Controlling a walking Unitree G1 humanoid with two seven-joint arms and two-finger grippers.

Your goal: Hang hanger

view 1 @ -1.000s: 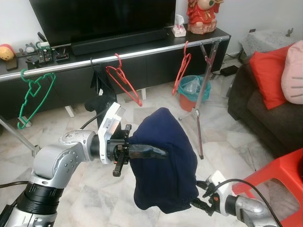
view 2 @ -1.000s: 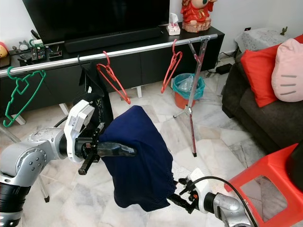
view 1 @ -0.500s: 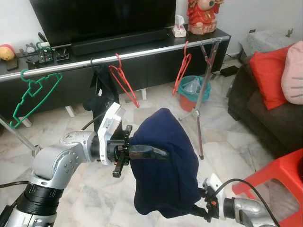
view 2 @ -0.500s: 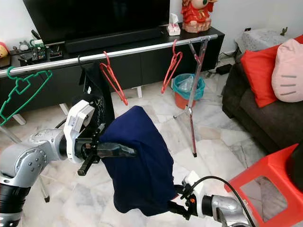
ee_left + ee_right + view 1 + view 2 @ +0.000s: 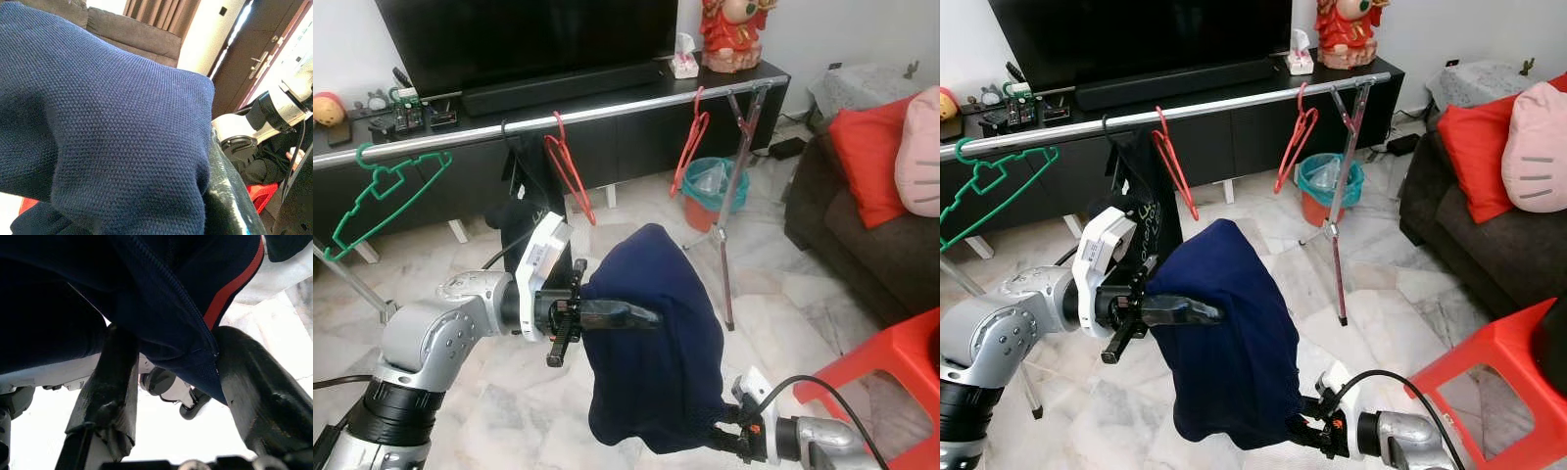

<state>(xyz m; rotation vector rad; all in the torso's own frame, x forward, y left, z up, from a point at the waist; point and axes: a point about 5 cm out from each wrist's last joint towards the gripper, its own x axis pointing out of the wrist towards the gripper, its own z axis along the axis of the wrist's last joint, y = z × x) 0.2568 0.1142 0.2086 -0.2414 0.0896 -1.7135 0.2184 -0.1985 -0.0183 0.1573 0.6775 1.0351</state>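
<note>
Garment: navy knitted top point(image 5: 651, 343) draped over the left gripper point(image 5: 636, 315), hanging in folds above the marble floor point(image 5: 489, 411); a zip and a red stripe show at its lower edge in the right wrist view. No hanger can be made out inside it.
Left gripper: arm held out level in front of the robot, fingers point(image 5: 612, 314) pointing right, one of them in front of the cloth. Fabric covers the other finger, so whether they are clenched or released cannot be told.
Right gripper: low at the hem point(image 5: 729, 438); in the right wrist view its two fingers point(image 5: 112, 382) stand spread with the zipped hem point(image 5: 186, 328) lying between them, not pinched.
Rail: silver clothes rail point(image 5: 607, 106) running across behind the garment, in front of the black TV cabinet point(image 5: 626, 137).
Hangers on rail: green hanger point(image 5: 382, 196) at the left end, tilted; red hanger point(image 5: 566, 166) near the middle beside a dark hanging garment point(image 5: 524, 186); second red hanger point(image 5: 690, 137) near the right end.
Surroundings: teal bin point(image 5: 713, 188) behind the rail stand; dark sofa point(image 5: 862, 235) with red cushion point(image 5: 869, 157) at right; red stool point(image 5: 891, 382) beside the right arm.
</note>
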